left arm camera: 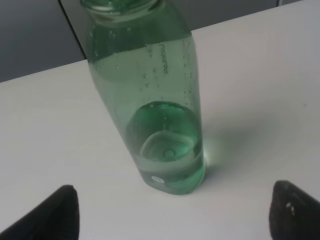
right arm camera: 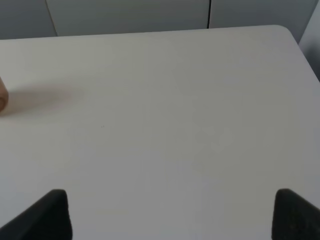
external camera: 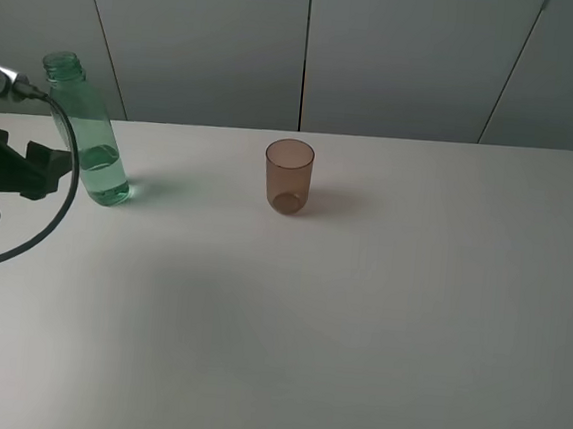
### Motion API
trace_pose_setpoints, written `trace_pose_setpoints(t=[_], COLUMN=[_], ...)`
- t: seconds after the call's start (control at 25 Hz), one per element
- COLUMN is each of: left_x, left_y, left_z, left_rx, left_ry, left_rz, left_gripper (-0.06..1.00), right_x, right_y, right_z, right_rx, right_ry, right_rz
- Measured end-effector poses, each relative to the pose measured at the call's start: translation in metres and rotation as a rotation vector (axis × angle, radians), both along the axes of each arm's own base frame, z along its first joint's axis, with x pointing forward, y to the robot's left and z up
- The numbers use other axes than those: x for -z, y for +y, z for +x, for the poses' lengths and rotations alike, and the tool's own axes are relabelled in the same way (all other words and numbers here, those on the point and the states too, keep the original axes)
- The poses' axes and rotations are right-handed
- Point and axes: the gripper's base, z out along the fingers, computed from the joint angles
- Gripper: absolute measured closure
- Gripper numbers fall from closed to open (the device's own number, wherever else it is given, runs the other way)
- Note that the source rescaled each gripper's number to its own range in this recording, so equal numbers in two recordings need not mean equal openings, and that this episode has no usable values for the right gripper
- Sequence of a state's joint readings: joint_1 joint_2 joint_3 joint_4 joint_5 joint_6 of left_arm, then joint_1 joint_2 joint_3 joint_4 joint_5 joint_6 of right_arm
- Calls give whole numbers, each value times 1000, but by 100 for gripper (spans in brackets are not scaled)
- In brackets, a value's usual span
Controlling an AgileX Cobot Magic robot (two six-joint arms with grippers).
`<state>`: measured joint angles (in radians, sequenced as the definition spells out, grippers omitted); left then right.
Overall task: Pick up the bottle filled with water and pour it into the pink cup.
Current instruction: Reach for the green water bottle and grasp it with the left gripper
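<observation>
The left pincer (left arm camera: 172, 220) stands wide open, its two dark fingertips (left arm camera: 50, 217) far apart and touching nothing. The bottle (left arm camera: 155, 100) stands just ahead of the gap, not yet between them. The right pincer (right arm camera: 172, 217) is open too, over bare table (right arm camera: 165, 125), holding nothing.

The bottle is green, see-through and capless, with water in roughly its lower third. It stands near the table's far left corner. The pink cup (external camera: 288, 177) stands upright near the middle of the far edge, well apart from the bottle.

The step in hand seems to be the grasp. To do it well, the left pincer should likely ease forward until the bottle's body sits squarely between the fingers. It should then close around the middle, firmly but not so hard that thin plastic buckles. With no cap, the bottle needs to stay upright until its mouth is over the cup.

Only the left wrist view shows the space beside each finger, the droplets on the bottle's wall and its moulded base. Only the high view shows bottle and cup together. The right wrist view shows no bottle, just a brownish sliver (right arm camera: 1, 97) at the frame's edge, possibly the cup
</observation>
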<state>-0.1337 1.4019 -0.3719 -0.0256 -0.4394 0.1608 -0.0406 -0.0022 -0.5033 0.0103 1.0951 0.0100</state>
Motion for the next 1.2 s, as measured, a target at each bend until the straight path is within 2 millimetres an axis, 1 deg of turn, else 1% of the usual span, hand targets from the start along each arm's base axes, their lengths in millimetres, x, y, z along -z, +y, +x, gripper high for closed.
trace_pose_setpoints(t=[0.32,0.48,0.76,0.84,0.96,1.2], left_x=[42,53,58,57,56,49], left_y=[-1,-1,1,1,4,11], left_z=[14,20,24,25,25,29], left_rx=[-4,-22,-50,-51,-59,-76], left_ry=[62,34,-17,-31,-50,-142], left_rz=[11,4,-1,9,47,86], left_gripper=[-1,-1,-1,-1,-4,-4], right_x=[0,0,0,0,0,0], right_y=[0,0,0,0,0,0], right_z=[0,0,0,0,0,0], right_rx=[0,0,0,0,0,0], right_ry=[0,0,0,0,0,0], right_rz=[0,0,0,0,0,0])
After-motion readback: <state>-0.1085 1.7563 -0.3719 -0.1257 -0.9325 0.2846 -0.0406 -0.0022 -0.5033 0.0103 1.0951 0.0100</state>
